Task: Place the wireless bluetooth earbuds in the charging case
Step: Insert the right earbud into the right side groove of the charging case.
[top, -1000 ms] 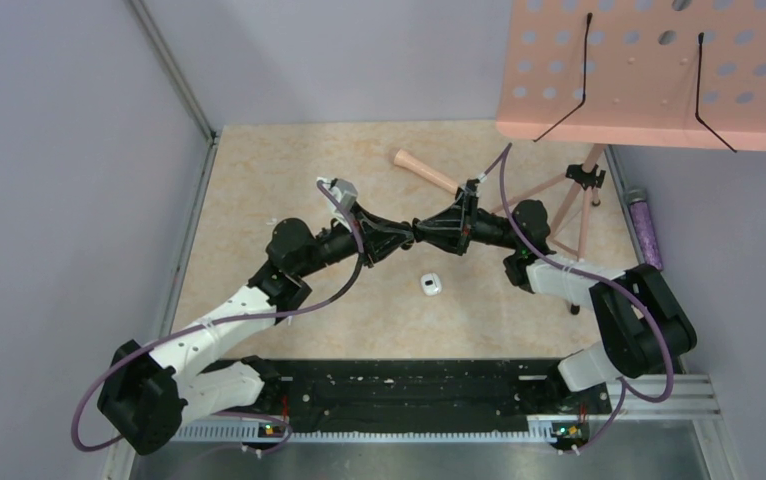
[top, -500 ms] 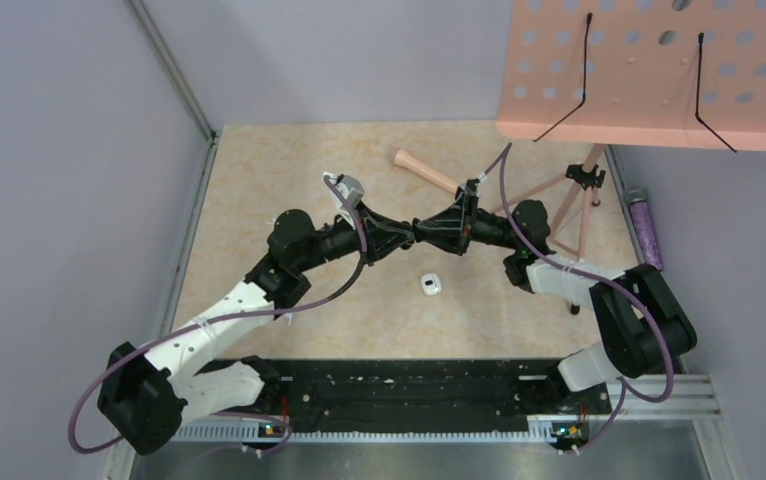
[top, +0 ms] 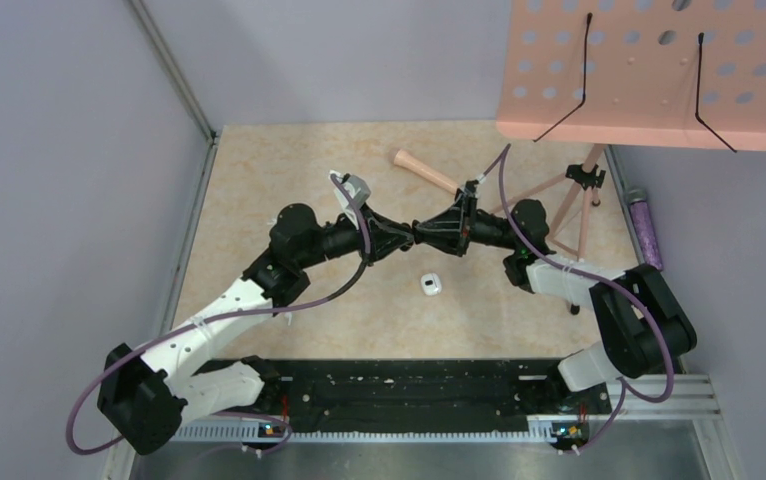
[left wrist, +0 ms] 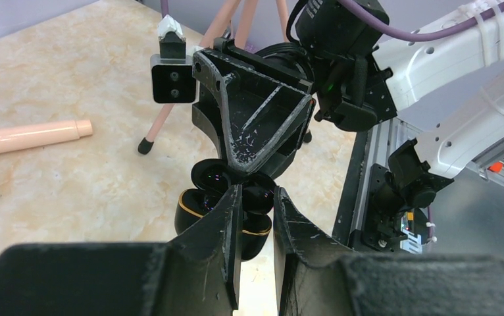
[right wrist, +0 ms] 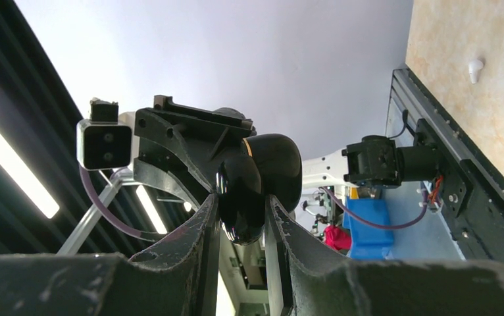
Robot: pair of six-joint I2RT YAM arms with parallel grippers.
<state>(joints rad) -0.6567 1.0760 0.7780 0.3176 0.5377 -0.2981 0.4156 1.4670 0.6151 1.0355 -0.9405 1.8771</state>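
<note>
My two grippers meet tip to tip above the table's middle. My right gripper [top: 421,232] is shut on a glossy black charging case with a gold rim [right wrist: 252,181]. The case also shows open in the left wrist view [left wrist: 200,207]. My left gripper [top: 409,234] is nearly shut, its fingertips [left wrist: 233,197] pinching a dark rounded part at the case's mouth; I cannot tell what that part is. One small white case with a dark spot lies on the table just in front of the grippers. A tiny white earbud lies by my left forearm, also in the right wrist view.
A pink music stand [top: 649,70] hangs over the back right, its tripod legs [top: 574,200] behind the right arm. A pink tube [top: 424,170] lies behind the grippers. A purple bottle [top: 644,228] lies at the right wall. A black rail [top: 409,390] runs along the near edge.
My left gripper has turned a little in place. The right arm, the case and the white earbud have stayed where they were.
</note>
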